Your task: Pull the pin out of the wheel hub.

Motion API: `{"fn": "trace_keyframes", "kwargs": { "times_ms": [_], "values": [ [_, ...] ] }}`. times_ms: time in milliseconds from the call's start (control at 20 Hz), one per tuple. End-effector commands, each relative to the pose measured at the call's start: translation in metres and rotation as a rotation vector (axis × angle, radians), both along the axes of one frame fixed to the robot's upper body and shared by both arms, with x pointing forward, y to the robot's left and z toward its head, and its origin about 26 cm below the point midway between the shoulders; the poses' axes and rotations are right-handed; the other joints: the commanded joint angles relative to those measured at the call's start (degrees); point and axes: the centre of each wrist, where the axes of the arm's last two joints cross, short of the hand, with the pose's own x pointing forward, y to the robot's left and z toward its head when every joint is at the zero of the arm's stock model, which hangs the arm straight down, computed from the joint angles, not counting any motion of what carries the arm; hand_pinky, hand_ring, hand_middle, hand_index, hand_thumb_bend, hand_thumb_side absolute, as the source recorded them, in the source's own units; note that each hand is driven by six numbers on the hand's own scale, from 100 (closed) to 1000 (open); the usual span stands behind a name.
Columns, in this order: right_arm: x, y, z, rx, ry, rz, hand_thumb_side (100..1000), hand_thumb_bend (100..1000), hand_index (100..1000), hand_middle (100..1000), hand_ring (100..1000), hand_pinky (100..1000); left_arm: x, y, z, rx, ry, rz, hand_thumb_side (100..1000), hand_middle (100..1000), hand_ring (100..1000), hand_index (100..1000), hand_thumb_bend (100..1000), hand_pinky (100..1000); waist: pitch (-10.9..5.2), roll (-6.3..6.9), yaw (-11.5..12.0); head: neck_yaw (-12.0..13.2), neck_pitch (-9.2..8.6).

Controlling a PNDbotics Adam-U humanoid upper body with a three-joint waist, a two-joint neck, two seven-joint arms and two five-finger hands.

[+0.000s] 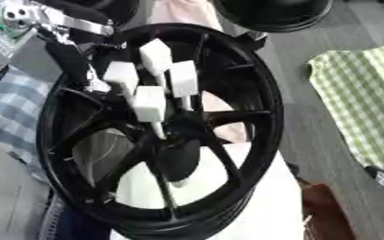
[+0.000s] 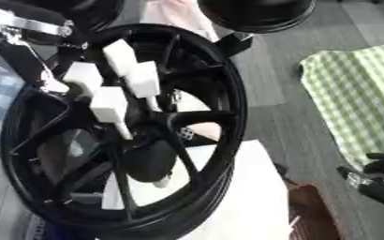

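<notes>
- Grey floor (image 1: 310, 122); green checked cloth (image 1: 363, 101) on my right.
- Black spoked wheel hub (image 1: 183, 154) sits centre, tilted.
- Left hand (image 1: 150, 82), white-tipped fingers curled, not yet pinching the pin (image 1: 158, 129).
- Right hand (image 2: 380, 180) low right; grip unclear.

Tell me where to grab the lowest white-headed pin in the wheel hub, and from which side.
Take the pin by its white block head, not the thin stem: the head is broad, flat-sided and stands clear of the wheel hub. Come from the upper left, pinch two opposite faces, then probably pull along the stem.
</notes>
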Motion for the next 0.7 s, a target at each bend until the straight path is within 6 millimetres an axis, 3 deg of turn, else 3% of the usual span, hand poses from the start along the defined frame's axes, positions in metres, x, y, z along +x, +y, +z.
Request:
{"fn": "trace_keyframes", "kwargs": {
  "times_ms": [50, 350, 550, 700],
  "values": [
    [0.002, -0.009, 0.013, -0.031, -0.023, -0.004, 133, 666, 674, 498, 612, 483, -0.010, 0.012, 0.025, -0.100, -0.072, 0.041, 163, 287, 468, 451, 128, 574, -0.89, -0.39, 0.14, -0.17, -0.11],
    [-0.001, -0.011, 0.012, -0.031, -0.022, -0.017, 132, 667, 674, 498, 612, 483, -0.031, 0.060, 0.065, -0.302, -0.279, 0.156, 148, 259, 454, 430, 110, 573, -1.06, -0.26, 0.84, -0.56, 0.18],
    [-0.003, -0.012, 0.012, -0.030, -0.023, -0.029, 132, 667, 674, 498, 612, 483, -0.042, 0.123, 0.078, -0.418, -0.422, 0.357, 135, 248, 448, 428, 100, 572, -1.07, -0.14, 1.47, -0.74, 0.51],
    [-0.003, -0.013, 0.011, -0.028, -0.026, -0.039, 131, 667, 673, 498, 612, 482, -0.050, 0.179, 0.067, -0.497, -0.474, 0.548, 138, 243, 445, 428, 100, 571, -1.02, -0.20, 1.76, -0.99, 0.65]
  ]
}}
